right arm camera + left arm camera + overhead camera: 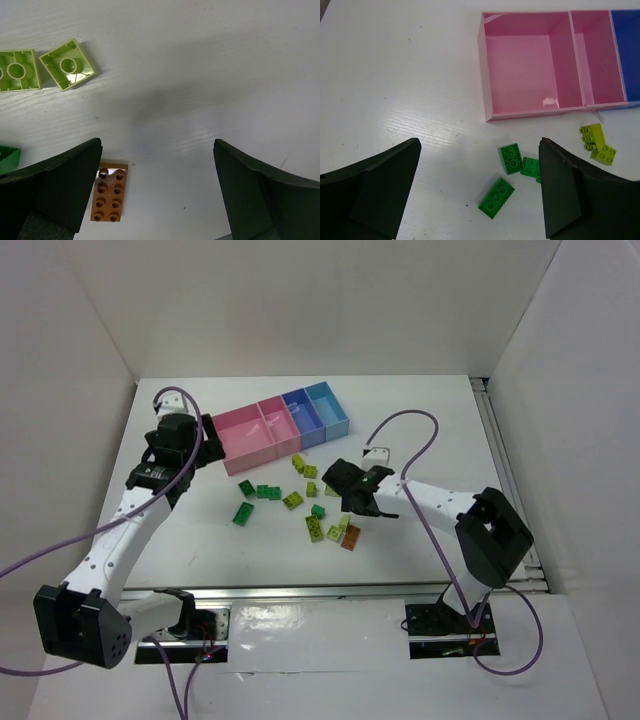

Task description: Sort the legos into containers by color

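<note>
Legos [292, 500] are lying scattered on a white table [430, 420], between the two arms and just in front of the containers [280, 425]. The containers are a joined row of four open bins sitting toward the far left of the table: two pink, one darker blue, one light blue.

The left gripper [479, 150] is hovering near the larger pink bin [487, 75], its fingers spread wide and holding nothing. Its wrist camera is showing three dark green bricks [510, 158] on the table below it, with two yellow-green bricks [592, 136] lying just beside the pink bins' front wall.

The right gripper [157, 145] is hanging over the near right part of the pile, its fingers also parted and empty. An orange-brown brick [109, 192] is lying studs up just beside its left finger [60, 190], and two pale green bricks [67, 65] are lying upside down farther off.

Judging by these views, sorting is only beginning. Both pink bins are showing bare floors, and no brick is showing in the blue ones from above. Every visible brick is sitting on the table, so all three colours are waiting to be moved.
</note>
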`<state>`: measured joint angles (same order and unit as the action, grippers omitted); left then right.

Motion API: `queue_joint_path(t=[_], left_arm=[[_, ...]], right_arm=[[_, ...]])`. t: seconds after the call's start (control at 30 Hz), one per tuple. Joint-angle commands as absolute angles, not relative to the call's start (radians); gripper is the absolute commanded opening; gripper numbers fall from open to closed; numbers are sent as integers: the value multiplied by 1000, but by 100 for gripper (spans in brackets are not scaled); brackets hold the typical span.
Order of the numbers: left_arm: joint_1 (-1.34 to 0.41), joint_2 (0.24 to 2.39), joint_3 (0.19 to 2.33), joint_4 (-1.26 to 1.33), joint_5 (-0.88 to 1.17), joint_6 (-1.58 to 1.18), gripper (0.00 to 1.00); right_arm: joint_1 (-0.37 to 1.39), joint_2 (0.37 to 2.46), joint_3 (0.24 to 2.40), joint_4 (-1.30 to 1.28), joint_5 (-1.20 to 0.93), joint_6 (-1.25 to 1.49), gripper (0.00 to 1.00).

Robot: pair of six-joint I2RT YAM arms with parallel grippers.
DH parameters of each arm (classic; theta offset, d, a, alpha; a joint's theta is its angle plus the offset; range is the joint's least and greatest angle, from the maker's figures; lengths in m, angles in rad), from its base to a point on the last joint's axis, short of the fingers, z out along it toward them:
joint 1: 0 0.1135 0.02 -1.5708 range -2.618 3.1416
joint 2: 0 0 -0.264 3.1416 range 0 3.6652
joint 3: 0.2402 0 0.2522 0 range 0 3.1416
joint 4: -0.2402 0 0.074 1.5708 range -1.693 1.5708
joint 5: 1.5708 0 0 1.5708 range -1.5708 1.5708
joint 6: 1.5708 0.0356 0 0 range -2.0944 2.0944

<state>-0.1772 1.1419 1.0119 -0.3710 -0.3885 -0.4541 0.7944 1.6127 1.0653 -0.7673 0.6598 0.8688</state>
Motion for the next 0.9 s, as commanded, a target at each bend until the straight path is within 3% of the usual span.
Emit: queue_joint_path(t=[0.0, 0.33, 0.43, 0.47, 0.57, 0.73, 0.77, 0.87], left_arm=[[-187, 1141, 1019, -330, -442, -526, 100], [-146, 1273, 1134, -456, -356, -585, 100], [-155, 1243, 1063, -416, -249, -606, 91], [-184, 1232, 1043, -402, -221, -615, 83], [-279, 1236, 1003, -393, -204, -672, 76], [-414, 1380, 1012, -497, -316, -802, 67], [-426, 1400, 1012, -520, -348, -833, 60], [-436, 1456, 1012, -534, -357, -922, 53]], right_arm=[[818, 1611, 1068, -773, 733, 914, 100], [851, 1491, 947, -635, 674, 872, 100], [851, 1425, 894, -557, 629, 818, 100], [851, 1407, 882, -536, 618, 804, 100], [851, 1329, 833, -450, 597, 753, 100], [851, 1269, 836, -423, 629, 733, 100], [851, 1269, 850, -449, 638, 733, 100], [860, 1269, 861, -503, 660, 733, 100]])
